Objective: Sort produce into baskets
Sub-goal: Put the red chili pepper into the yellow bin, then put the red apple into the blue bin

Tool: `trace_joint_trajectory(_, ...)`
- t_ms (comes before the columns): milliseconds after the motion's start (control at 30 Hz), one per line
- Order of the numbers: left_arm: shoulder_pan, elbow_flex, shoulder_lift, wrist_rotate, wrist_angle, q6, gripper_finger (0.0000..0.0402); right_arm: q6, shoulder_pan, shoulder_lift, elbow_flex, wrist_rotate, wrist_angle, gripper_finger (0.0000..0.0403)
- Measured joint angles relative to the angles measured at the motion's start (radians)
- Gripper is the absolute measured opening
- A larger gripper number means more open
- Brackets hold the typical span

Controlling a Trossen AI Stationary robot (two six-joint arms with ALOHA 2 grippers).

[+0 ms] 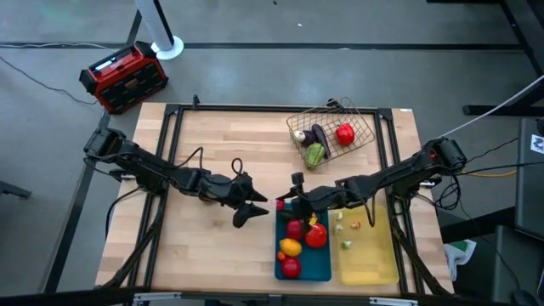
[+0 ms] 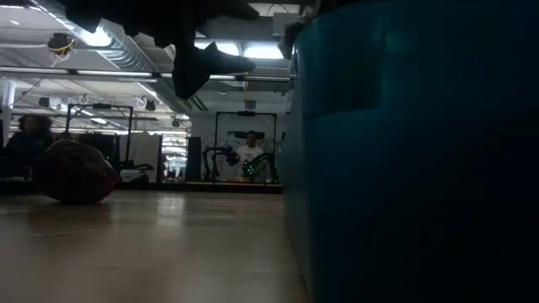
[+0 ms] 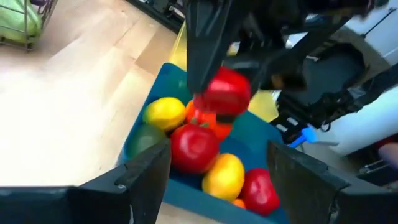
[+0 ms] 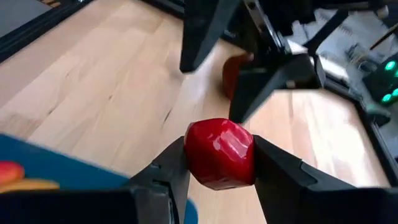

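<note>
Right wrist view: red fruit [image 4: 219, 153] pinched btwn right gripper [image 4: 217, 163] jaws, hanging over far-left edge of blue tray [image 1: 324, 263]. I'd drop straight down. Left gripper [image 1: 246, 204] just left of tray, jaws apart, empty.

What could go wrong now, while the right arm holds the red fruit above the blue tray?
1. The right pincer grips the glossy red fruit only at its sides; it might slip out.
2. The blue tray already holds several fruits, so a dropped one could bounce or roll off.
3. The left pincer, open, sits close to the right arm; they might collide.
</note>
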Motion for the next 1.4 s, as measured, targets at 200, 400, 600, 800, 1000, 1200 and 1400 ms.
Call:
trace_joint_trajectory(200,0.000,0.000,0.000,0.000,-0.076,0.004,0.0258,0.111,0.000,-0.084,0.000,-0.070,-0.231,0.0147)
trace_joint_trajectory(400,0.000,0.000,0.000,0.000,-0.120,0.004,0.0258,0.255,0.000,-0.177,0.000,-0.260,-0.544,0.0147)
trace_joint_trajectory(600,0.000,0.000,0.000,0.000,-0.128,0.003,0.0258,0.456,0.000,-0.237,0.000,-0.508,-0.785,0.0147)
trace_joint_trajectory(800,0.000,0.000,0.000,0.000,-0.129,0.027,0.0258,0.596,0.000,-0.243,0.000,-0.679,-0.988,0.0147)
trace_joint_trajectory(1000,0.000,0.000,0.000,0.000,-0.128,0.034,0.0258,0.675,0.000,-0.232,-0.003,-0.670,-1.149,0.0147)
trace_joint_trajectory(1200,0.000,0.000,0.000,0.000,-0.128,0.031,0.0258,0.730,0.000,-0.204,-0.003,-0.649,-1.186,0.0173)
trace_joint_trajectory(1400,0.000,0.000,0.000,0.000,-0.128,0.030,0.0258,0.731,0.000,-0.161,-0.003,-0.649,-1.185,0.0238)
